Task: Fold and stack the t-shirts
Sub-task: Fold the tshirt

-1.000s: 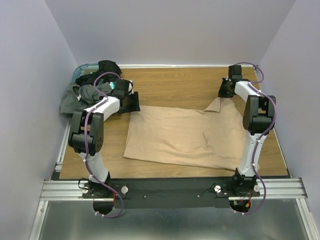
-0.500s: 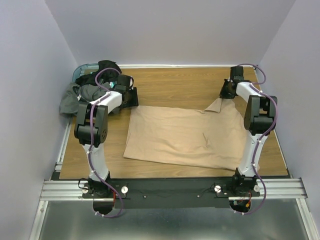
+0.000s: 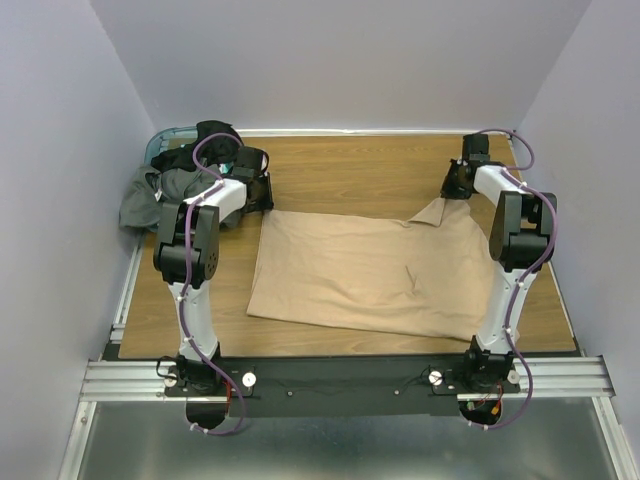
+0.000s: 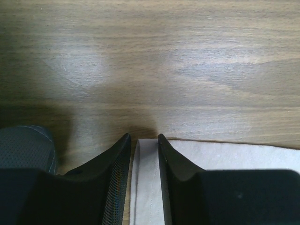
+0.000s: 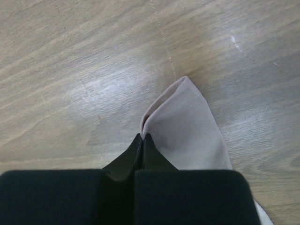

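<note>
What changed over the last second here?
The left arm reached slightly farther out; the left jaws, apart, now straddle the tan shirt at its far left corner. The right jaws stayed shut on the far right corner; the shirt and dark pile did not move.

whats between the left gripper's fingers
A corner of the tan t-shirt lies in the open gap of the left gripper, seen in the left wrist view.

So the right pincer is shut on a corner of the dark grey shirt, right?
Wrong shirt: the right pincer is shut on a corner of the tan shirt, as the right wrist view shows.
</note>
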{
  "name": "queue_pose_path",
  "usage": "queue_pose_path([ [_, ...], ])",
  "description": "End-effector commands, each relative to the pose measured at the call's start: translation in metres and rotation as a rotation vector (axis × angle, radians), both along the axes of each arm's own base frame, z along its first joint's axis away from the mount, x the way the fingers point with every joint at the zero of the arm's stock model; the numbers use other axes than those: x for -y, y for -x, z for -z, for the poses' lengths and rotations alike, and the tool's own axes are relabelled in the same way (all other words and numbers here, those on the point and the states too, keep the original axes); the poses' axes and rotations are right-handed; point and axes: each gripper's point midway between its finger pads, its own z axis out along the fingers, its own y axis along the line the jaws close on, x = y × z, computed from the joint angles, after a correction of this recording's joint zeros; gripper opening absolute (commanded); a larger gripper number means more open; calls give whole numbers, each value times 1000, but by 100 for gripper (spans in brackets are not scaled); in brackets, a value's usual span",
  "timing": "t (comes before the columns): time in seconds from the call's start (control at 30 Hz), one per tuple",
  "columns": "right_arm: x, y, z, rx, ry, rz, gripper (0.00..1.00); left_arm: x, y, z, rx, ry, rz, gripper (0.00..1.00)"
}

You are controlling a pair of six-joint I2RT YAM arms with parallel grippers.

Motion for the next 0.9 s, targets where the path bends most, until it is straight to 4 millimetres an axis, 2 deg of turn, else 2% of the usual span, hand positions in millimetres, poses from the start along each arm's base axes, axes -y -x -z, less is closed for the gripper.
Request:
queue_pose_path([
  [0.0, 7, 6, -11, 10, 12, 29, 0, -7, 5, 11, -26, -19, -14, 37],
  [0.27, 9, 7, -14, 13, 14, 34, 0, 8, 14, 21, -51, 60, 23, 33],
  [0.53, 7, 3, -27, 32, -4, 43, 0, 17, 17, 19, -48, 104, 44, 1],
  [0.73, 19, -10, -36, 43, -8, 84, 0, 23, 7, 9, -26, 132, 55, 0],
  [0.8, 25, -20, -46, 64, -12, 98, 0, 26, -2, 2, -8, 140, 59, 0],
  [0.87, 27, -26, -48, 69, -18, 106, 0, 28, -10, -7, 16, 151, 57, 0],
])
